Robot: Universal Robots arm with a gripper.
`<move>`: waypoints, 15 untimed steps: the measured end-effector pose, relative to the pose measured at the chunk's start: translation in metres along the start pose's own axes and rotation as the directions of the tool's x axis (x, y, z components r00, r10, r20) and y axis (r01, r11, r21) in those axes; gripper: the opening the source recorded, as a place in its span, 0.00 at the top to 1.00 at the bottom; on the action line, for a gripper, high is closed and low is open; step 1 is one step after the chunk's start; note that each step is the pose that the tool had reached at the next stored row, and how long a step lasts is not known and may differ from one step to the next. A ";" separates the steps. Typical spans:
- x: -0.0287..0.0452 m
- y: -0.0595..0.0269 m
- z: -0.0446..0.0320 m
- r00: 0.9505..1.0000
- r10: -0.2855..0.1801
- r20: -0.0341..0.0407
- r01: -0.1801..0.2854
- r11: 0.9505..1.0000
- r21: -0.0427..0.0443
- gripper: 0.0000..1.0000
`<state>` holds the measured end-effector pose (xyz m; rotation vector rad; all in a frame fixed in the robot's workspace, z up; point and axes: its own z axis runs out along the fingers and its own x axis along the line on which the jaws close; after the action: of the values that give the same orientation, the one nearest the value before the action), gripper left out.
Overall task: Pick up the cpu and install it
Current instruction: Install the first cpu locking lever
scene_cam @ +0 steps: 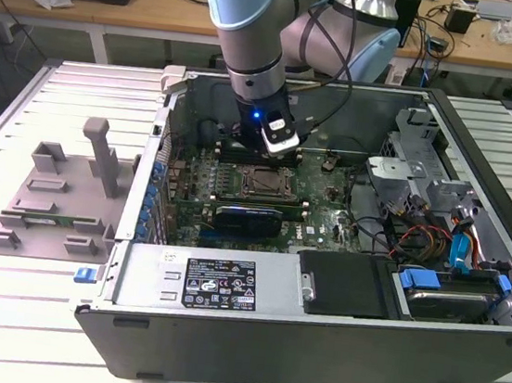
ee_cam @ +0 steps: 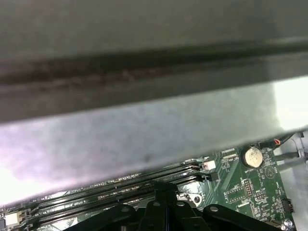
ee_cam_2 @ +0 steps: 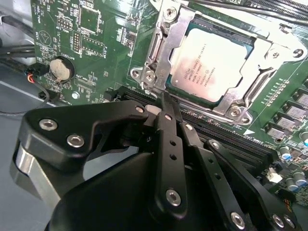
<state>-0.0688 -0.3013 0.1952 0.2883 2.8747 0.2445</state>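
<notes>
The cpu [ee_cam_2: 204,60], a flat square chip with a silvery top, lies in the motherboard socket with the metal socket frame [ee_cam_2: 161,50] around it. My gripper [ee_cam_2: 162,102] hovers just beside the socket over the black memory slots [ee_cam_2: 226,139]. Its fingers are shut together with nothing between them. In the exterior view the arm reaches down into the open computer case, and the gripper [scene_cam: 254,150] sits just behind the socket [scene_cam: 259,183]. In the first wrist view the shut fingers [ee_cam: 163,192] point at the memory slots [ee_cam: 120,185].
A grey plastic tray [scene_cam: 50,194] lies outside the case on the exterior view's left. A black graphics card [scene_cam: 248,217] lies in front of the socket, with the power supply [scene_cam: 216,285] nearer still. Cables and drive bays [scene_cam: 437,242] crowd the right. The case wall [ee_cam: 144,120] is close by.
</notes>
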 end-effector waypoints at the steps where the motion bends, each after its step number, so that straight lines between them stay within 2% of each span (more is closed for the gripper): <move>1: 0.0000 0.0000 0.0000 1.000 0.000 0.000 0.000 1.000 0.000 0.89; 9: -0.0004 0.0004 -0.0013 1.000 0.000 0.000 0.000 1.000 -0.001 0.89; 13: -0.0021 0.0018 -0.0084 1.000 0.000 0.000 0.000 1.000 0.000 0.89; 14: -0.0029 0.0025 -0.0122 1.000 -0.001 0.000 0.001 1.000 0.002 0.89; 15: -0.0042 0.0036 -0.0178 1.000 -0.003 0.002 0.003 1.000 0.011 0.89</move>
<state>-0.0687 -0.3012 0.2138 0.2861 2.8751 0.2281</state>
